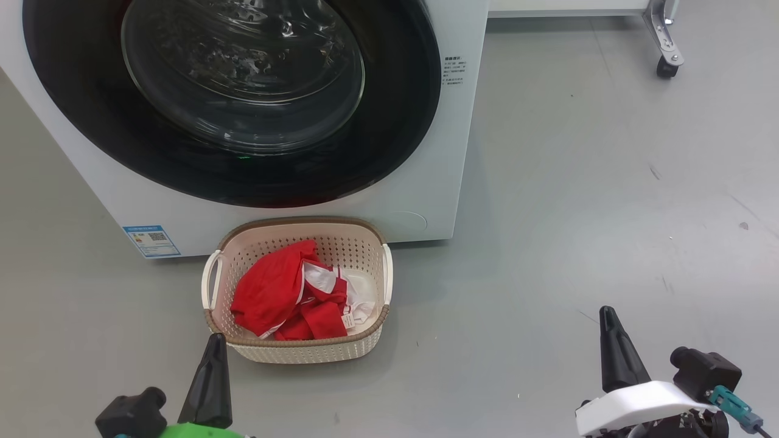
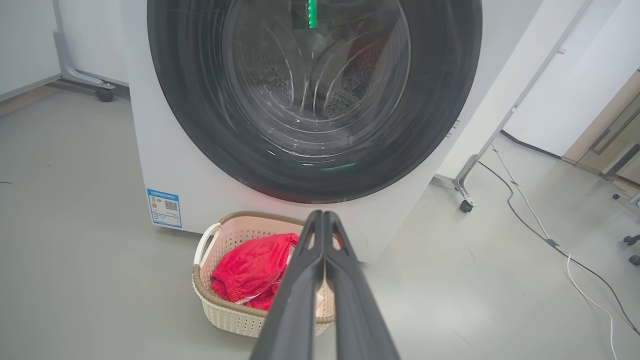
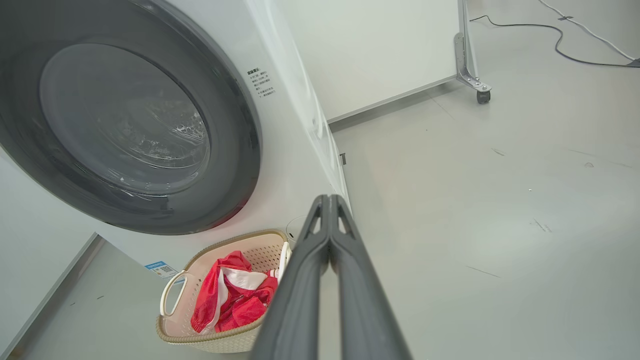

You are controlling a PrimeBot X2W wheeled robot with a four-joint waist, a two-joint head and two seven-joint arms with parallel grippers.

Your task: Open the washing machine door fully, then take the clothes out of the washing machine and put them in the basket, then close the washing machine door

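Note:
The white washing machine (image 1: 79, 176) stands ahead, and its black-rimmed glass door (image 1: 243, 91) lies flush against the front, closed. On the floor before it sits the cream basket (image 1: 371, 243) holding the red and white clothes (image 1: 286, 292). My left gripper (image 1: 214, 340) hovers shut and empty at the basket's near left corner; in the left wrist view its tips (image 2: 320, 215) point at the machine (image 2: 155, 150) above the basket (image 2: 220, 300). Well right of the basket, over bare floor, my right gripper (image 1: 605, 313) is shut and empty, tips (image 3: 327, 200) together.
A white panel on castor feet (image 1: 666, 58) stands behind the machine at the right. Cables (image 2: 550, 240) trail over the grey floor on that side. Open floor spreads right of the basket (image 3: 175, 335) and machine (image 3: 295, 150).

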